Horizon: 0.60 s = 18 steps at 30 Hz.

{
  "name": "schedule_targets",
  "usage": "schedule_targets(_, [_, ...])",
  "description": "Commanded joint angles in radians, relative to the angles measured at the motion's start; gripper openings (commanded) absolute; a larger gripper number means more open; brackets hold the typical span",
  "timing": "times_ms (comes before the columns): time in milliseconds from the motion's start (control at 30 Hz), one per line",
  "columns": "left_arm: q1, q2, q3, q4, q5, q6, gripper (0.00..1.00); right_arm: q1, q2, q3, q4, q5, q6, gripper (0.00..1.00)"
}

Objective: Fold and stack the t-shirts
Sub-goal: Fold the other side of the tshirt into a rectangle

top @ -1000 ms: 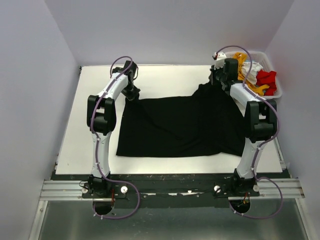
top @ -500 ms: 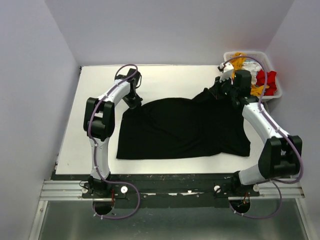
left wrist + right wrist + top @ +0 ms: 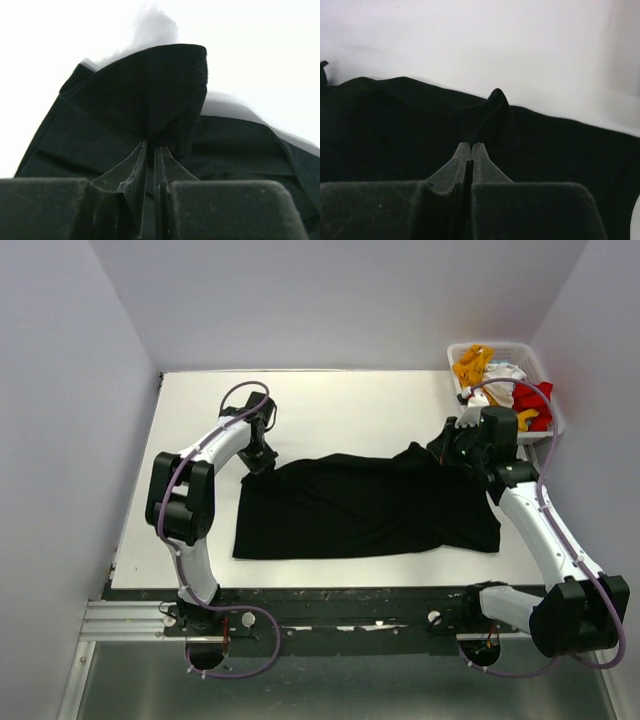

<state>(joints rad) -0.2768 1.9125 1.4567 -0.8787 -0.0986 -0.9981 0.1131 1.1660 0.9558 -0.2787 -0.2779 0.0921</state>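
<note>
A large black t-shirt lies spread across the white table, its far edge bunched and lifted at both ends. My left gripper is shut on the far-left corner. In the left wrist view a peaked fold of the black t-shirt rises from the left gripper. My right gripper is shut on the far-right corner. In the right wrist view the right gripper pinches a small peak of the black t-shirt. Orange-yellow, white and red t-shirts sit crumpled in the basket.
The white slatted basket stands at the table's far right corner, just behind the right arm. Grey walls close in the table on the left, back and right. Bare white tabletop shows beyond the black shirt's far edge.
Both grippers have drawn the black shirt's far edge toward the near side, narrowing the spread cloth. The right arm has moved toward the near side, uncovering more of the shirts in the basket.
</note>
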Motion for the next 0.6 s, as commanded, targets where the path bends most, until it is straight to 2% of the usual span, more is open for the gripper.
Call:
schedule_targets(0, [-0.024, -0.093, -0.077, 0.038, -0.064, -0.032, 0.14, 0.005, -0.034, -0.052, -0.065, 0.089, 0.055, 0.01])
schedule_targets(567, [-0.109, -0.253, -0.140, -0.080, -0.278, -0.152, 0.15, 0.005, -0.145, -0.088, -0.165, 0.230, 0.170, 0.01])
